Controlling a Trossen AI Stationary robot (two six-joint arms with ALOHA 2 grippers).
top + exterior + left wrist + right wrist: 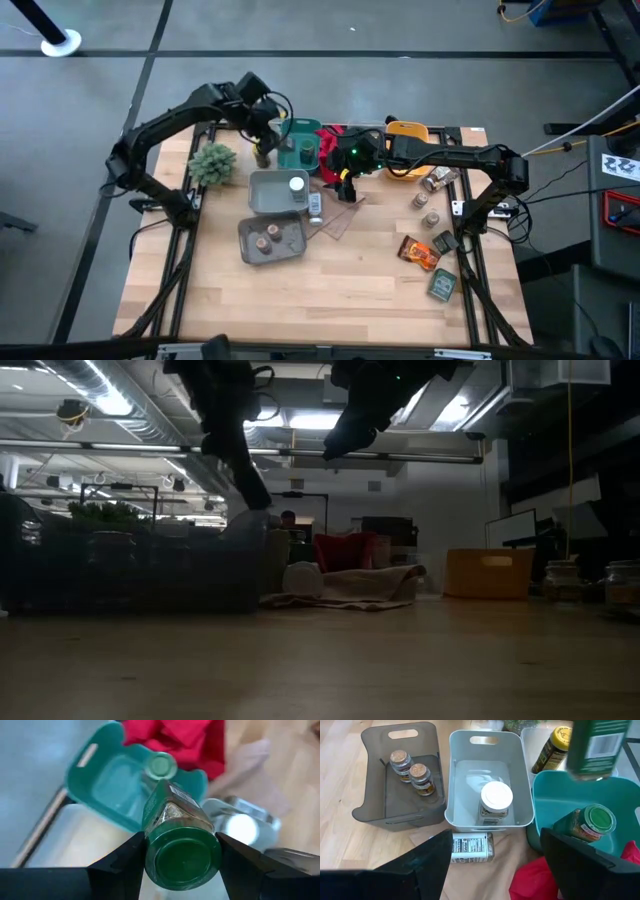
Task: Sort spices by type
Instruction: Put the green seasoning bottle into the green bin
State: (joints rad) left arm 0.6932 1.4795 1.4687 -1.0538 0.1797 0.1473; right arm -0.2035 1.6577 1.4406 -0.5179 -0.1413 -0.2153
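The left hand [181,855], pinching a green-lidded jar [181,845] near the teal bin [298,146] at upper centre, should lower it upright beside the jar [592,822] already inside, while the right hand [495,865] hangs spread nearby.

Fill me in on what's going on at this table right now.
The robot is sorting spice jars into bins. The left pincer is shut on a green-lidded jar and holds it near the teal bin, where another green-lidded jar already stands. The right pincer is open and empty, hovering near the bins. The white bin holds a white-lidded jar, and the grey bin holds two tan-lidded jars. More jars and packets wait on the table's right.
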